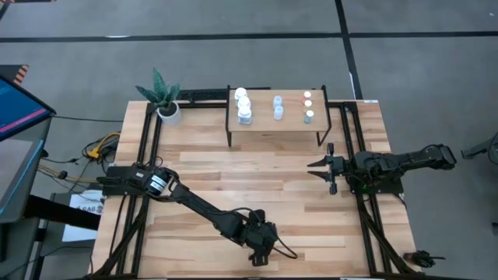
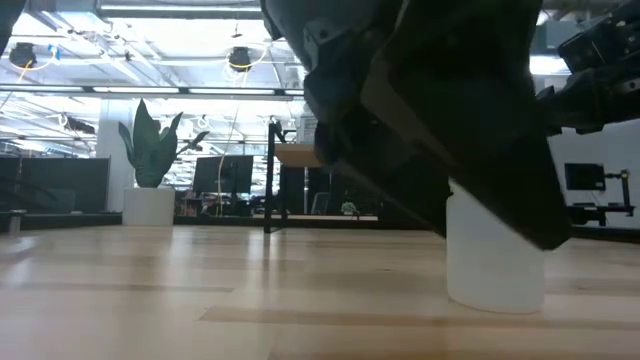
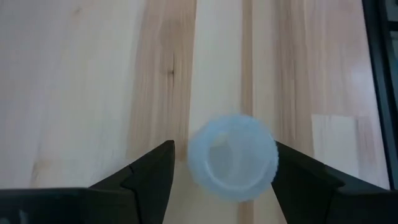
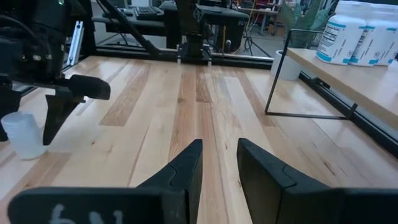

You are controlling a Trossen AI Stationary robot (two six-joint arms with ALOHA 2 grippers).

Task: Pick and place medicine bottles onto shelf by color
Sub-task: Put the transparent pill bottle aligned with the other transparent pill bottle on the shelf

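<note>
Left pincer: my left gripper (image 1: 261, 250) hangs low over the near edge of the table (image 1: 272, 167), pointing down, its two fingers (image 3: 152, 174) spread wide on either side of a pale bluish bottle (image 3: 232, 157).
Grasp: not yet closed; in the left wrist view a sliver of bare wood shows between the cap and one finger, and the other stands just beside it. I cannot tell from the low view whether either finger touches.
The bottle: it stands upright on the planks, seen from table height as a pale cylinder (image 2: 495, 262) under my dark gripper body, and from the right wrist camera as a small translucent bottle (image 4: 23, 135) at the table's near side.
Right pincer: my right gripper (image 1: 320, 168) waits at the right side of the table, level above the wood, fingers a little apart and holding nothing.
The shelf: the light-wood shelf (image 1: 276, 124) stands at the far side, well apart from both grippers.
On the shelf: white bottles (image 1: 243, 105) at its left end, bluish ones (image 1: 278, 107) in the middle, small colour-capped ones (image 1: 308, 106) at its right end.
Beside it: a potted plant (image 1: 162, 95) at the table's far left corner.
</note>
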